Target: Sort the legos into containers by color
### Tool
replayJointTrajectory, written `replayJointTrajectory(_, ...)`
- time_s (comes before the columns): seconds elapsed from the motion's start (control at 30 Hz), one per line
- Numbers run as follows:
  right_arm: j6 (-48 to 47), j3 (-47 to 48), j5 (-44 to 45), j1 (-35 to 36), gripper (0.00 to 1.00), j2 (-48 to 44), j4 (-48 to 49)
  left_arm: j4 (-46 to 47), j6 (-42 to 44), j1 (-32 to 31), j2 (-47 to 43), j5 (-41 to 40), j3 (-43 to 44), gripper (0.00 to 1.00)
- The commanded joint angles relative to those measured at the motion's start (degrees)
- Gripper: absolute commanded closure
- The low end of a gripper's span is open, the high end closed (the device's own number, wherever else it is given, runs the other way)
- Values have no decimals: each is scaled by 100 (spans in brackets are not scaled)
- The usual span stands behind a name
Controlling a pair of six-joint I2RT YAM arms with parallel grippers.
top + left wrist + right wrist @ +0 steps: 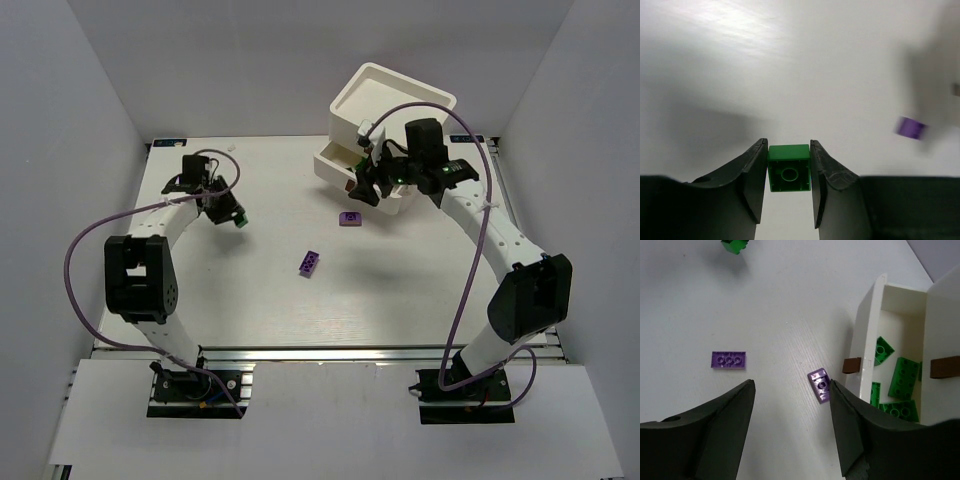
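My left gripper (238, 218) is at the left of the table, and in its wrist view (787, 145) both fingers press the sides of a dark green lego (788, 168), its hollow underside facing the camera. My right gripper (791, 385) hangs open over the table beside the containers (362, 188). A small purple lego (820, 385) lies just by its right fingertip (840, 405). A flat purple lego (728, 359) lies further left. A white container (867, 350) holds several green legos (902, 377). A second white container (395, 95) sits tilted above it.
The two purple legos lie mid-table in the top view (350, 218) (309, 262). Dark brown marks (851, 365) show on the container walls. White walls enclose the table on the left, right and back. Purple cables loop from both arms.
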Motion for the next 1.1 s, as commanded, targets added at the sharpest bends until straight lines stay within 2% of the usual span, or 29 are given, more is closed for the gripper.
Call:
replayJointTrajectory(0.0,391,-139,375,-112,34,-295,521,1052,-762,-289,-302,1682,359,98)
replayJointTrajectory(0.03,556,-174,463,-129,37,-321,713,1452,-1084,-359,-241,1832,473,99)
replayJointTrajectory(0.07,662,-201,655,-129,52,-330,776,1604,-1244,-534,-40,1929,770,99)
replayJointTrajectory(0.1,742,-218,744,-173,56,-330,838,1866,-1489,-623,92,2069,964,99)
replayJointTrajectory(0.27,1059,-297,964,-235,69,-418,1066,2414,-2124,-1124,1068,2114,2230,99)
replayJointTrajectory(0.37,1120,-429,1035,-296,72,-541,1154,2484,-2344,-1379,1753,2044,3214,100)
replayJointTrajectory(0.4,1120,-456,1052,-305,72,-567,1163,2458,-2396,-1493,2059,1992,3695,100)
replayJointTrajectory(0.53,1156,-605,1044,-349,72,-673,1225,2335,-2484,-1686,2597,1597,4506,100)
replayJointTrajectory(0.67,1182,-667,1035,-393,70,-717,1260,2291,-2555,-1898,2765,1183,4561,93)
replayJointTrajectory(0.7,1173,-667,1044,-411,68,-725,1260,2247,-2573,-1898,2783,1130,4570,80)
replayJointTrajectory(0.77,1164,-676,1009,-419,63,-734,1260,2238,-2573,-1951,2836,1112,4578,65)
replayJointTrajectory(0.8,1156,-684,983,-437,61,-734,1251,2247,-2581,-2012,2845,1104,4579,51)
replayJointTrajectory(0.97,980,-658,693,-463,46,-690,1041,2361,-2669,-2013,2994,1156,4806,41)
replayJointTrajectory(1.07,770,-632,413,-464,42,-682,874,2318,-2678,-2013,3064,1121,5131,38)
